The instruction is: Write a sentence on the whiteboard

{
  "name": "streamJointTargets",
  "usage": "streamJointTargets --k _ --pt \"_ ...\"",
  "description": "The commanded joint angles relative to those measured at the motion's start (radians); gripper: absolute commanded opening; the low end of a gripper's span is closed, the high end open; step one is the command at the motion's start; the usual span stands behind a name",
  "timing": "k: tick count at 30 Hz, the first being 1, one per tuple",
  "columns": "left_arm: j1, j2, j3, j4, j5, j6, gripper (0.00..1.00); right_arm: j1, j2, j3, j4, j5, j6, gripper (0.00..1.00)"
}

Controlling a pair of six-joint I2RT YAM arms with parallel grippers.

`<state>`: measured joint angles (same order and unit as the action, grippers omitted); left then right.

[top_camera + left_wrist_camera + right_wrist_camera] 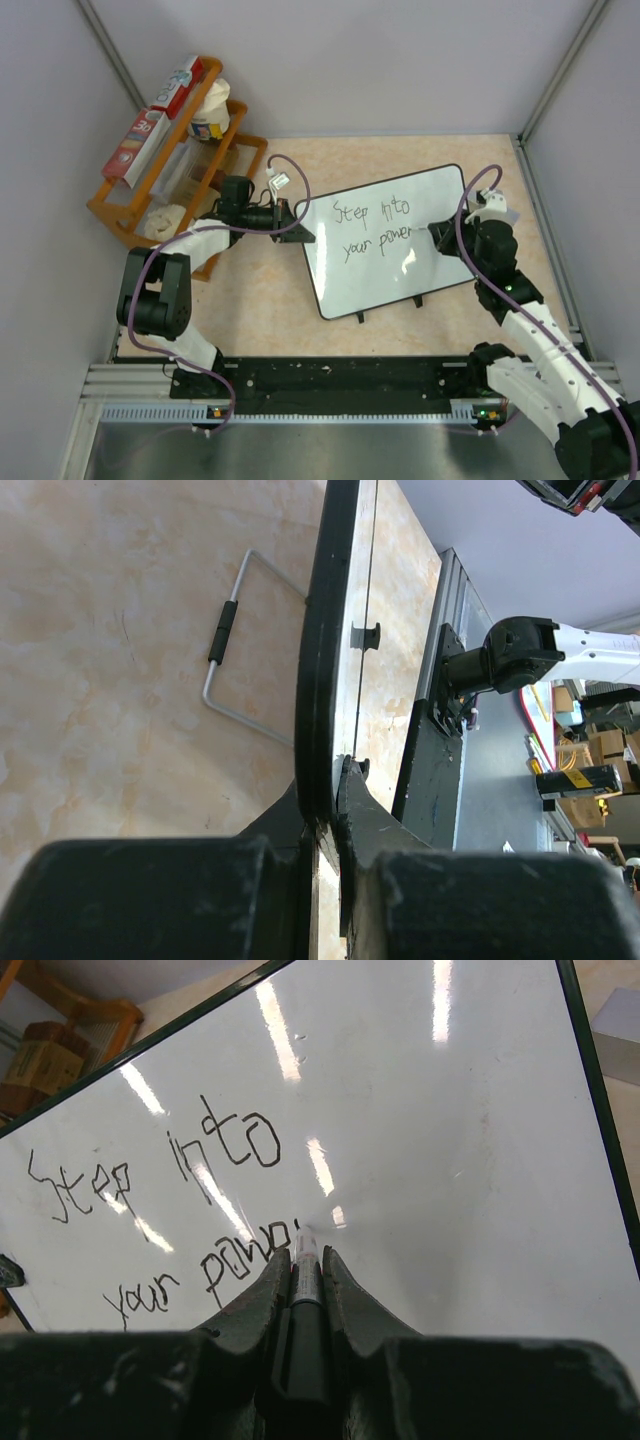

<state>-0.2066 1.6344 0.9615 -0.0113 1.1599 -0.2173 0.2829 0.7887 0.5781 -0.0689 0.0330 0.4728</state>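
Note:
The whiteboard lies tilted on the table, black-rimmed, with small black clips on its near edge. The sentence reads "Step into your power" in two lines; it also shows in the right wrist view. My left gripper is shut on the board's left edge; in the left wrist view the jaws pinch the black rim. My right gripper is shut on a black marker whose tip touches the board at the end of "power".
An orange wooden rack with boxes and a tub stands at the back left. A wire stand lies under the board. A small grey flat bar lies past the board's right edge. Grey walls enclose the table.

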Motion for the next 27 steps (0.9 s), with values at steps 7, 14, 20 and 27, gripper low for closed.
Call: streamJointTargets --k 7,14,20,27 --pt "-0.047 0.033 -0.035 -0.036 -0.167 0.24 0.0 -0.013 0.009 0.052 0.023 0.044 -0.005 0.0" --pt "-0.047 0.033 -0.033 -0.038 -0.167 0.24 0.0 -0.013 0.007 0.045 0.017 0.048 -0.007 0.0" --pt "-0.047 0.035 -0.033 -0.038 -0.17 0.24 0.0 -0.014 -0.002 0.035 0.008 0.045 -0.013 0.0" --pt "-0.047 0.035 -0.033 -0.036 -0.169 0.24 0.0 -0.013 -0.012 0.026 0.0 0.042 -0.016 0.0"
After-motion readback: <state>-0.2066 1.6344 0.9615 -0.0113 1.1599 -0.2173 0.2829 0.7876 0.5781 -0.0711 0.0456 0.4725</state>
